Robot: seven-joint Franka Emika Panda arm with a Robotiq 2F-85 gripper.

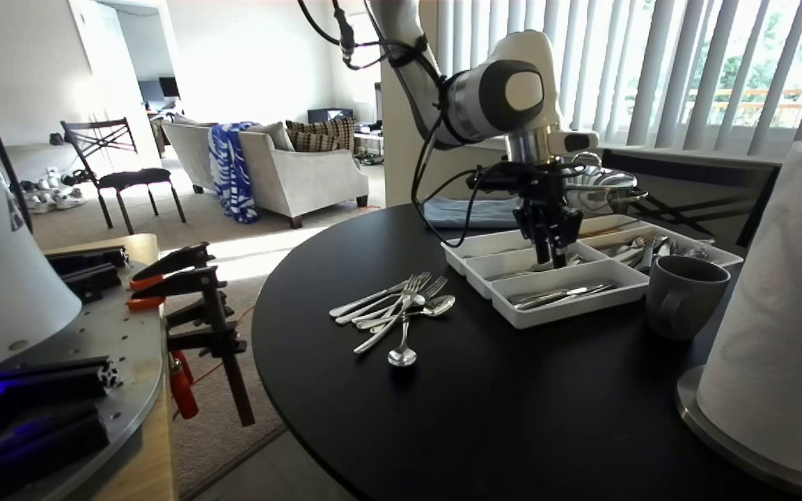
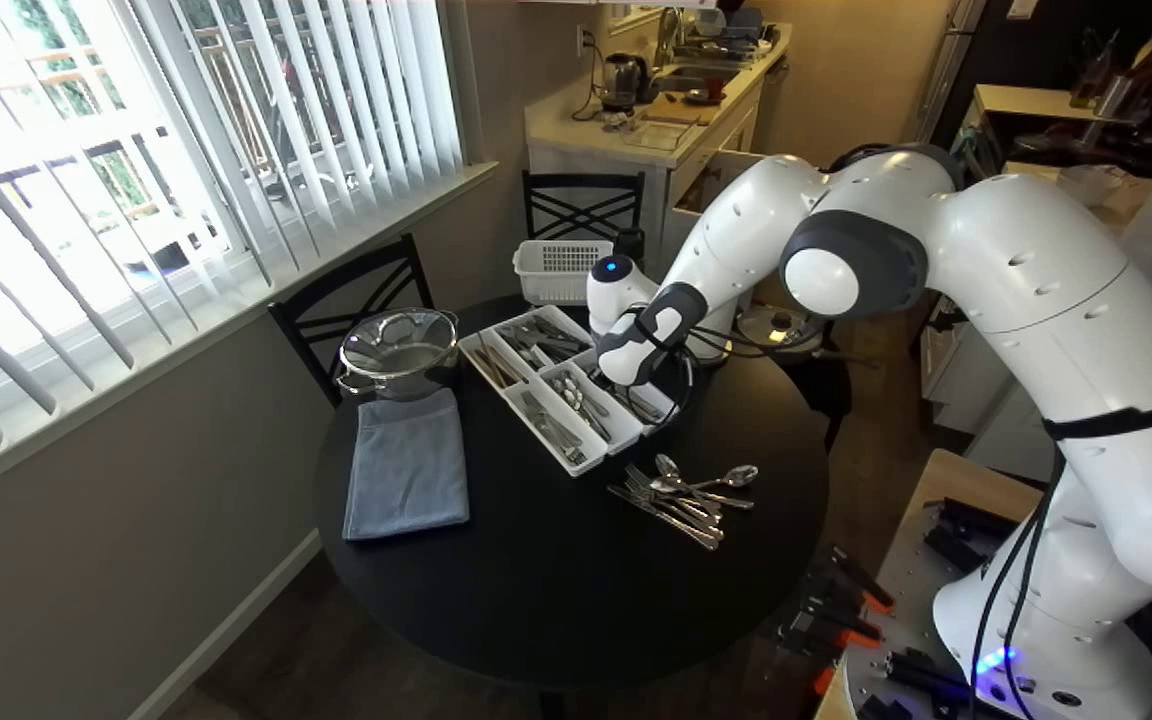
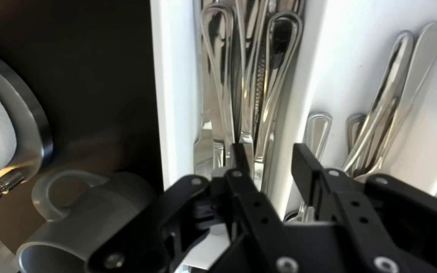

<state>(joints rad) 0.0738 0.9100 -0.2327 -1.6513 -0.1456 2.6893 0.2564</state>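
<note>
Holding my gripper (image 3: 268, 153) low over the tray (image 3: 176, 94), I see its two fingers spread apart, a divider (image 3: 300, 110) running between them in the wrist view. One fingertip shows against the knives (image 3: 247, 117), the other beside the next compartment (image 3: 351, 49), where more cutlery (image 3: 411, 81) lies; I cannot tell whether either tip touches anything. The tray sits on the table (image 1: 484, 417), and near it, in both exterior views, forks (image 1: 415, 285) and spoons (image 1: 402, 357) lie in a loose heap, some crossing over others. The mug (image 1: 690, 292) stands upright just beside the tray, with the roll (image 1: 777, 299), upright too, near it. The cloth (image 2: 406, 465) lies flat near the tray, and the pot (image 2: 401, 365) stands just beside the cloth.
</note>
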